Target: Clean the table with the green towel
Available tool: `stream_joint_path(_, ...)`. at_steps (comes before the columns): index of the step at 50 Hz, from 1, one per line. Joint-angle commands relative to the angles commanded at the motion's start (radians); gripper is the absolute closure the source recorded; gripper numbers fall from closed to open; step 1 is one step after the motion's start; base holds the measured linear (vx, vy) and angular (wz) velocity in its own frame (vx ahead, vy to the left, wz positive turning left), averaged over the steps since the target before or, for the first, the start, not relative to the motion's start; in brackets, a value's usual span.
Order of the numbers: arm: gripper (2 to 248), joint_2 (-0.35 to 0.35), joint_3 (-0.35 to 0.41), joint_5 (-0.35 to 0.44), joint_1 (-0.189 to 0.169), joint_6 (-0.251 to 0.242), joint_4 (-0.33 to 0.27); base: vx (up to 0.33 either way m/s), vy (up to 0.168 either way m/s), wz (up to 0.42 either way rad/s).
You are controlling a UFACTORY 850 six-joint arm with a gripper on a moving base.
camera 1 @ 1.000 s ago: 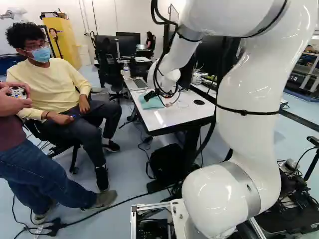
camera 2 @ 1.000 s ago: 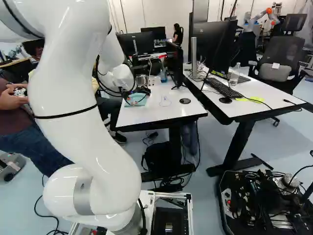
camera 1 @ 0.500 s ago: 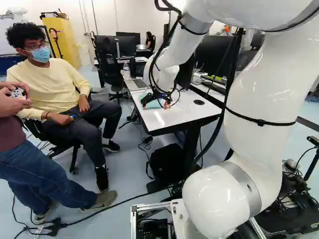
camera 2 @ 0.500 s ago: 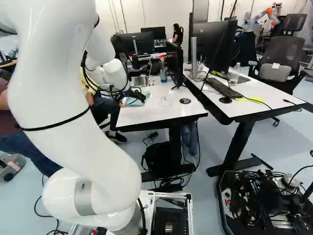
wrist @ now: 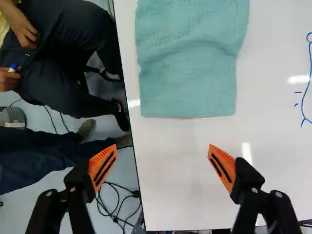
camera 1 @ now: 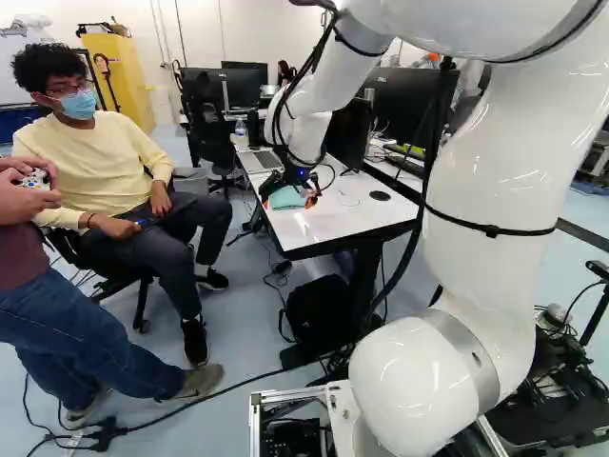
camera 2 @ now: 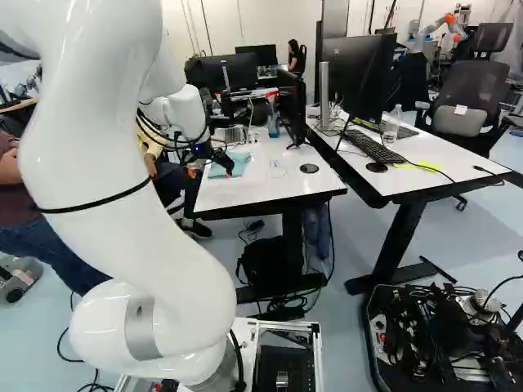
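The gripper (camera 1: 289,202) points down at the near left part of the white table (camera 1: 328,226) in the left base view. In the wrist view the gripper (wrist: 158,165) stands wide open with nothing between its orange pads; one finger is over the tabletop, the other out past the table's side edge. Ahead of the fingers, apart from them, the green towel (wrist: 187,63) lies folded and flat near that edge. Blue marker lines (wrist: 308,92) show on the table beside the towel.
A laptop (camera 1: 260,161) and a monitor (camera 1: 349,131) stand farther back on the table. A black disc (camera 2: 309,168) lies on it. A second desk (camera 2: 409,171) with a keyboard is to the right. Another robot (camera 2: 433,28) stands far back. A seated person is close beside the table's left edge.
The arm has shifted a little and the gripper has swung round to point more steeply down, its fingers now short of the towel's near side in the wrist view. The base has not moved.
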Motion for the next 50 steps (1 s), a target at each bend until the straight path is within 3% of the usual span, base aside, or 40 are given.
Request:
stream_joint_path(18, 3, -0.029, -0.09, -0.048, 0.011, 0.0, 0.017, 0.0, 0.0, 0.0)
stream_joint_path(35, 3, -0.063, -0.179, 0.05, 0.015, 0.0, -0.013, 0.0, 0.0, 0.0)
stream_joint_path(50, 3, -0.126, -0.248, 0.082, -0.012, 0.0, -0.031, 0.0, 0.0, 0.0)
